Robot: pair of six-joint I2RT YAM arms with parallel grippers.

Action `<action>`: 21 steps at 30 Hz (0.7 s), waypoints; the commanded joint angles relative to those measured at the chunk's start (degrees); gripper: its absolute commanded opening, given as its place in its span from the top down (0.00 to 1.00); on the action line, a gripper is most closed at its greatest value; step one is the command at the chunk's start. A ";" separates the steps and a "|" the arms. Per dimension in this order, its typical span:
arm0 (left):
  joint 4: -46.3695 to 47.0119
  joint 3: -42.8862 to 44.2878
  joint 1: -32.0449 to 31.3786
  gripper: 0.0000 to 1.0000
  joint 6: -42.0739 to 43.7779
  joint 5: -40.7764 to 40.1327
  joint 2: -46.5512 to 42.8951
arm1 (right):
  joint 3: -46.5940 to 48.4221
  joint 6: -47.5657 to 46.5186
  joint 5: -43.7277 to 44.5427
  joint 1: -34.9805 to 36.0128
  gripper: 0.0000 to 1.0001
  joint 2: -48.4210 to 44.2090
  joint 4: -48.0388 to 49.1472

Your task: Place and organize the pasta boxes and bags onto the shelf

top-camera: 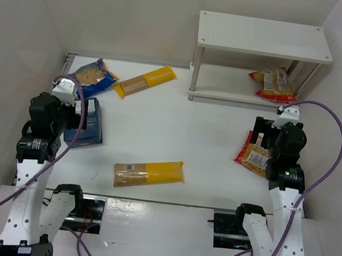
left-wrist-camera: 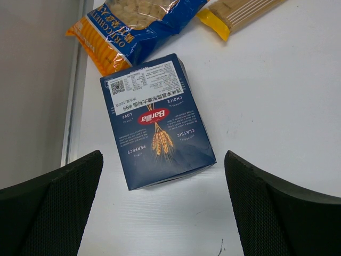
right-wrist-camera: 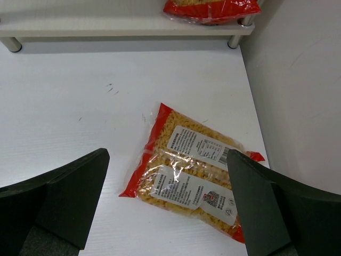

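Observation:
A dark blue box (top-camera: 86,126) (left-wrist-camera: 157,120) with a red logo lies flat at the left. My left gripper (top-camera: 76,108) (left-wrist-camera: 164,157) hangs open above its near end, touching nothing. Beyond the box lie a blue-orange bag (top-camera: 92,76) (left-wrist-camera: 136,26) and a yellow spaghetti pack (top-camera: 145,80) (left-wrist-camera: 240,10). A second spaghetti pack (top-camera: 149,174) rests near the front. At the right, my right gripper (top-camera: 270,147) (right-wrist-camera: 168,154) is open over a red-edged clear bag (top-camera: 252,154) (right-wrist-camera: 194,170). Another red-edged bag (top-camera: 271,83) (right-wrist-camera: 210,8) sits on the lower tier of the white shelf (top-camera: 265,36) (right-wrist-camera: 122,25).
White walls close in the table on the left, back and right; the right wall (right-wrist-camera: 298,80) runs close beside the red-edged bag. A metal rail (left-wrist-camera: 74,90) edges the table left of the blue box. Purple cables (top-camera: 337,156) loop from both arms.

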 commanded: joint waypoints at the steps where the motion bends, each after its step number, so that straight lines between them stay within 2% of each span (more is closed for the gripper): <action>1: 1.43 -0.42 0.41 0.00 1.15 1.02 -0.71 | -0.18 0.04 0.81 -0.41 0.00 -1.22 2.60; 21: 1.43 -0.42 0.41 0.00 1.15 1.02 -1.24 | -0.71 0.04 0.81 -0.41 0.00 -4.38 3.65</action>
